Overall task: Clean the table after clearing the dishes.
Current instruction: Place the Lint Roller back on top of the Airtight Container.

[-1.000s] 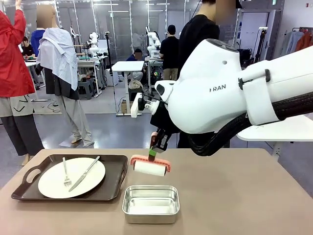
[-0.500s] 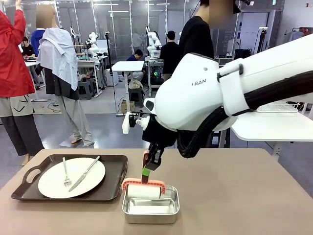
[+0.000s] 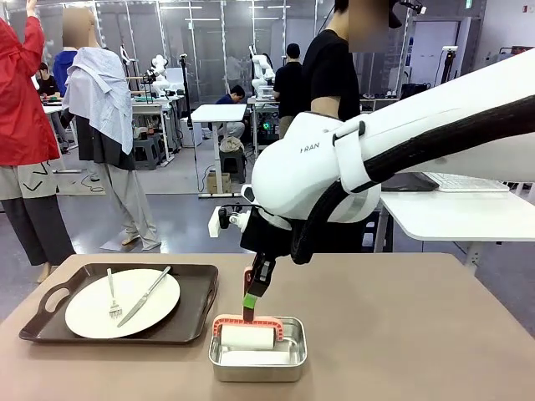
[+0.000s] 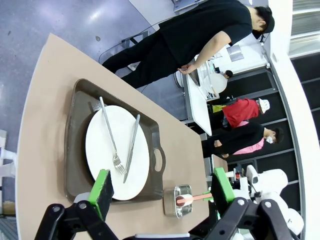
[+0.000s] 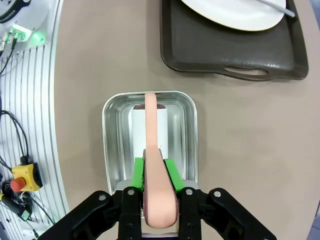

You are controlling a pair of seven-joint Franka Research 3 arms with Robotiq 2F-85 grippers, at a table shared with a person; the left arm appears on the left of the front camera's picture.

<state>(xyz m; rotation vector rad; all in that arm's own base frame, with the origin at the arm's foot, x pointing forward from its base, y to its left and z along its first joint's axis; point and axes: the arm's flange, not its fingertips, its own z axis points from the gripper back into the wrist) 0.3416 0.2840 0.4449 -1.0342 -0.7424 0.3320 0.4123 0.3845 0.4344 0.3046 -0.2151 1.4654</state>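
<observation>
A round white plate (image 3: 122,302) with a fork (image 3: 113,296) and a knife (image 3: 144,296) lies on a dark brown tray (image 3: 199,288) at the left of the beige table (image 3: 401,334). My right gripper (image 3: 253,294) is shut on the pink handle of a white cleaning roller (image 3: 247,336), whose roll hangs just over the steel pan (image 3: 255,373). The right wrist view looks down the handle (image 5: 151,130), clamped between the green pads of the gripper (image 5: 154,172), into the pan (image 5: 107,130). My left gripper (image 4: 161,189) hangs open to the side of the plate (image 4: 107,150) and tray (image 4: 75,135).
A person in black (image 3: 330,67) stands at the far side of the table. A white table (image 3: 460,213) stands behind on the right. The tray's near handle (image 5: 245,71) lies just left of the pan. Bare tabletop stretches to the right of the pan.
My right arm has moved down, lowering the roller towards the pan. The plate and tray have not moved.
</observation>
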